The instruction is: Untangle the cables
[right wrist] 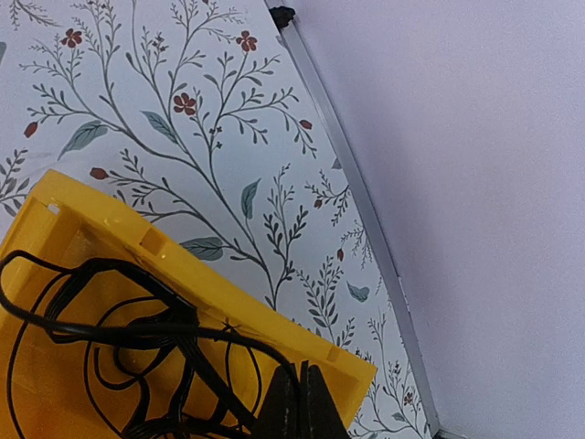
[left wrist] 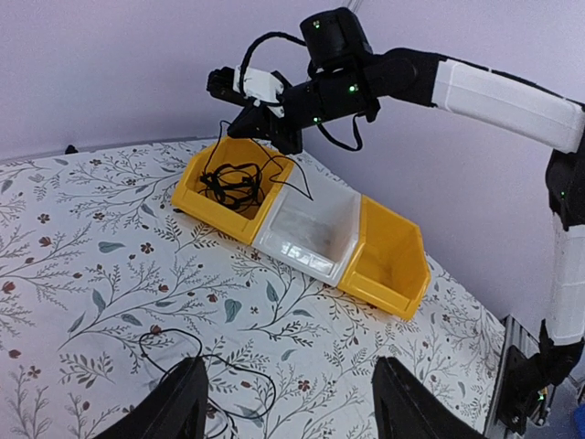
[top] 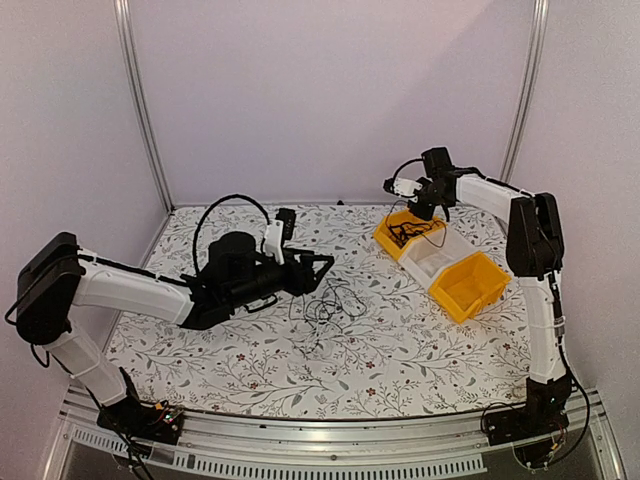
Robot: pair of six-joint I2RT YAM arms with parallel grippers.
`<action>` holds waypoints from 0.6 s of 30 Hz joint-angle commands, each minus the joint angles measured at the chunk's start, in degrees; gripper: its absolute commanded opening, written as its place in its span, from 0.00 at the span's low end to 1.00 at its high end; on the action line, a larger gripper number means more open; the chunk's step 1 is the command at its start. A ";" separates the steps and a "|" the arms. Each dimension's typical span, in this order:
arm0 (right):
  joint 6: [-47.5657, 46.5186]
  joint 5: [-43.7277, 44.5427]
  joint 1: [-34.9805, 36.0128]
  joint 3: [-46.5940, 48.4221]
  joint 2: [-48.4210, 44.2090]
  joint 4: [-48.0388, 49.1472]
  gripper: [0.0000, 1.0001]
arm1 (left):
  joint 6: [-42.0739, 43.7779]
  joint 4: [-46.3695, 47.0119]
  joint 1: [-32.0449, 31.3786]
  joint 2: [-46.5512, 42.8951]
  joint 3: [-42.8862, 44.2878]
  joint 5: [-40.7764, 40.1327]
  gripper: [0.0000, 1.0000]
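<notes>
Cloth printed with flowers covers the one table (top: 400, 360). Well above it, nearest the arm bases, hovers the left gripper (top: 320, 270), its two fingers spread wide with nothing between them. Just beside its tips, one loose tangle of thin cables (top: 326, 303) lies mid-table; its strands are too fine to count. Farther right and back, three bins stand touching in a slanted row: a near yellow bin (top: 475, 290), a white bin (top: 430, 258) in the middle and a far yellow bin (top: 388, 243). One black cable (left wrist: 233, 183) is bunched inside the far yellow bin. Above it, the right gripper (top: 432, 208) has its two fingers pressed together on a strand of that black cable.
</notes>
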 commanded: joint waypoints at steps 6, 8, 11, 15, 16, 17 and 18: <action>-2.93 0.36 -0.12 4.55 5.79 -10.46 0.00 | -0.76 1.60 -0.75 -0.54 -1.65 -1.02 0.62; -3.18 0.14 -0.09 3.63 5.51 -11.41 0.00 | -0.85 1.84 -0.75 -0.34 -1.80 -1.12 0.62; -3.41 -0.07 -0.10 1.18 4.40 -11.04 0.00 | -1.25 2.38 -0.80 0.25 -1.68 -0.75 0.62; -4.35 0.31 -0.05 0.67 4.41 -11.93 0.00 | -1.71 2.78 -0.90 0.91 -1.41 -0.25 0.62; -4.48 0.57 -0.04 1.40 4.87 -12.28 0.00 | -1.69 2.82 -1.01 1.03 -1.41 -0.24 0.62; -4.68 0.73 -0.04 2.31 5.72 -12.80 0.00 | -1.73 2.83 -1.03 1.11 -1.33 -0.24 0.62; -4.72 1.07 -0.08 3.44 6.35 -13.35 0.00 | -1.71 2.83 -1.07 1.13 -1.40 -0.24 0.62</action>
